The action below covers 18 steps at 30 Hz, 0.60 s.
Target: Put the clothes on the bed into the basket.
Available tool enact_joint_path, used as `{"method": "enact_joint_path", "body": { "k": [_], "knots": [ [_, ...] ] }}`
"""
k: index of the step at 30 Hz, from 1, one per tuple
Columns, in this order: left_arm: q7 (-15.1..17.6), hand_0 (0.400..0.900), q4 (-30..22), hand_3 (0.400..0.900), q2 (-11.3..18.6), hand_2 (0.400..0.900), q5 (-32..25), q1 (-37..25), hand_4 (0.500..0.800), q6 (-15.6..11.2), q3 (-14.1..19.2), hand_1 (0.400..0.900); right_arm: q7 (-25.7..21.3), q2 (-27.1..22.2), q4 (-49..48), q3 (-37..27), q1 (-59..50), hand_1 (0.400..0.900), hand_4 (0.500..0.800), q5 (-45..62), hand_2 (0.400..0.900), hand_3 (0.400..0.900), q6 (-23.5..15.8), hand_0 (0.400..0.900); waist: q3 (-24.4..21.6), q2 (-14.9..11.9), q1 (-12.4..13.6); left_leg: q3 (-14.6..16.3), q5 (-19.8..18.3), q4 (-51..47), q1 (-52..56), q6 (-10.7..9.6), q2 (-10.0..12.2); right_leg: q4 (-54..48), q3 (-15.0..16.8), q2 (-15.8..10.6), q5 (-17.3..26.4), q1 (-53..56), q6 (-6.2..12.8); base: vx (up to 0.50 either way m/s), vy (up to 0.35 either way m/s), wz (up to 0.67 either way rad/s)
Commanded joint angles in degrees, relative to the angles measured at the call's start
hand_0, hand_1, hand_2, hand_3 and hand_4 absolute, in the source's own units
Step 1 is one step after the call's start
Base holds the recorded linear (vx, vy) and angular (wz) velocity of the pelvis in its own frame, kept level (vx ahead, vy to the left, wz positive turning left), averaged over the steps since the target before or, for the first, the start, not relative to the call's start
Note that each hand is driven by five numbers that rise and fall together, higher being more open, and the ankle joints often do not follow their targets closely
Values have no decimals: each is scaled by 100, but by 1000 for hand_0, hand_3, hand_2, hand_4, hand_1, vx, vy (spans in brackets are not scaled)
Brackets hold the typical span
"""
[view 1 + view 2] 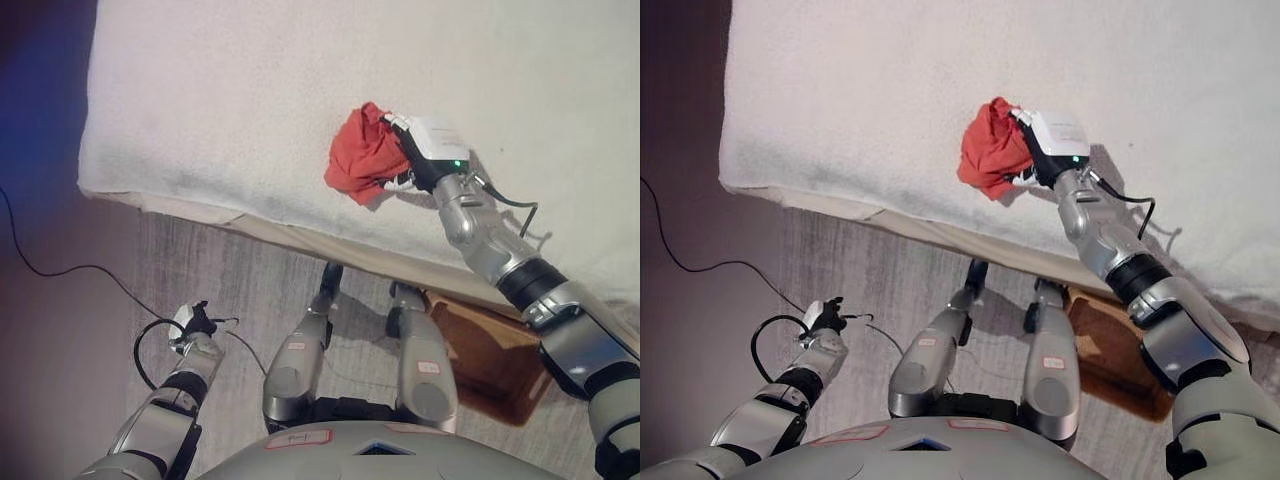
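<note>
Clothes: one red garment (362, 152), bunched into a crumpled lump, lies on the bed just right of the frame's centre, in the upper half. No other clothing shows on the visible part of the bed.

Right hand: the right hand (405, 165) is at the garment's right edge, reaching in from the lower right across the mattress edge. Its fingers are mostly hidden in or behind the red cloth, so whether they are clamped on it or merely touching it cannot be told.

Bed: the bed (220, 90) fills the upper part of the frame under a pale, fuzzy cover; its near edge runs diagonally from mid left down to the right.

Basket: the brown basket (490, 365) stands on the floor at lower right, just below the bed's edge and partly under the right arm. What shows of its inside appears to hold no clothing.

Left hand: the left hand (192, 325) hangs low at lower left over the floor, well apart from the bed, holding nothing; its finger pose is too small to make out.

Progress: early, by my reading. The garment is not yet lifted off the bed, and nothing seems to have reached the basket; carrying over and dropping are still left, and perhaps grasping too.
</note>
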Motion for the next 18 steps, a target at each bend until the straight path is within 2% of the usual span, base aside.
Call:
{"method": "enact_joint_path", "body": {
  "k": [1, 4, 5, 6, 7, 8, 9, 10, 12, 13, 15, 17, 18],
  "knots": [
    [225, 900, 417, 900, 286, 900, -83, 372, 800, 109, -42, 900, -474, -3, -95, 145, -681, 900, 800, -92, 900, 900, -144, 900, -108, 85, 48, 604, 280, -430, 205, 44, 28, 1060, 601, 203, -895, -309, 84, 4, -12, -15],
    [242, 900, 326, 900, 351, 900, -149, 345, 800, 86, -1, 900, -534, -31, -45, 181, -883, 900, 800, -38, 900, 900, -149, 900, -73, 157, 85, 576, 303, -430, 98, 21, 16, 1130, 643, 203, -882, -512, 92, 0, -13, -7],
    [249, 900, 298, 900, 354, 900, -162, 314, 800, 90, 2, 900, -543, -20, -60, 181, -881, 843, 766, -41, 843, 843, -144, 843, -59, 166, 75, 573, 305, -430, 73, 21, 20, 1160, 639, 200, -885, -554, 95, 0, 0, 0],
    [286, 900, 262, 900, 368, 900, -203, 275, 800, 94, 6, 900, -542, -3, -71, 198, -923, 649, 649, -39, 649, 649, -129, 649, -31, 170, 71, 567, 306, -430, 52, 22, 18, 1211, 643, 201, -896, -611, 107, 0, 0, 0],
    [305, 900, 244, 900, 381, 900, -239, 233, 800, 101, 12, 900, -547, -3, -97, 212, -958, 606, 624, -29, 606, 606, -115, 606, -9, 164, 66, 563, 309, -430, 35, 24, 14, 1245, 662, 209, -896, -664, 108, 0, 0, 0],
    [321, 900, 222, 900, 388, 900, -253, 181, 800, 101, 13, 900, -562, 22, -134, 205, -957, 525, 575, 3, 525, 525, -124, 525, 15, 162, 49, 560, 310, -430, 3, 24, 12, 1273, 685, 214, -898, -722, 102, 0, 0, 0],
    [332, 900, 214, 900, 386, 900, -264, 154, 800, 101, 9, 900, -568, 46, -138, 207, -974, 506, 564, 12, 506, 506, -122, 506, 23, 164, 45, 564, 315, -430, -32, 24, 19, 1289, 681, 203, -898, -769, 102, -11, -17, 10],
    [340, 900, 200, 900, 395, 900, -275, 148, 800, 97, 19, 900, -577, 26, -172, 204, -1024, 518, 571, 37, 518, 518, -107, 518, 46, 163, 42, 547, 321, -430, -57, 24, 23, 1327, 662, 187, -923, -818, 100, -15, -22, 11],
    [392, 900, 210, 900, 400, 900, -333, 134, 800, 91, 28, 900, -620, 44, -197, 208, -1166, 580, 608, 81, 580, 580, -93, 580, 97, 142, 39, 530, 335, -430, -151, 18, 15, 1372, 674, 191, -927, -931, 98, -20, -17, 8],
    [400, 900, 203, 900, 403, 900, -335, 150, 800, 83, 42, 900, -652, 40, -180, 196, -1192, 582, 609, 112, 582, 582, -105, 582, 109, 136, 44, 523, 350, -430, -202, 8, 17, 1388, 678, 178, -929, -995, 95, -9, -12, 4],
    [407, 900, 192, 900, 401, 900, -377, 192, 800, 71, 73, 900, -694, 16, -172, 166, -1293, 541, 585, 149, 541, 541, -72, 541, 135, 105, 60, 531, 360, -430, -272, 0, 20, 1434, 698, 186, -926, -1105, 99, 0, 0, 0],
    [413, 900, 170, 900, 367, 900, -403, 217, 800, 61, 63, 900, -724, 10, -126, 123, -1302, 541, 585, 214, 541, 541, -69, 541, 191, 85, 59, 526, 363, -430, -287, -10, 12, 1499, 708, 172, -942, -1146, 92, 5, -18, 6],
    [414, 900, 151, 900, 353, 900, -417, 232, 800, 51, 68, 900, -742, -2, -123, 85, -1304, 400, 500, 244, 400, 400, -61, 400, 200, 82, 60, 525, 369, -430, -304, -14, 9, 1522, 695, 165, -942, -1169, 96, 17, -8, 5]
  ]
}}
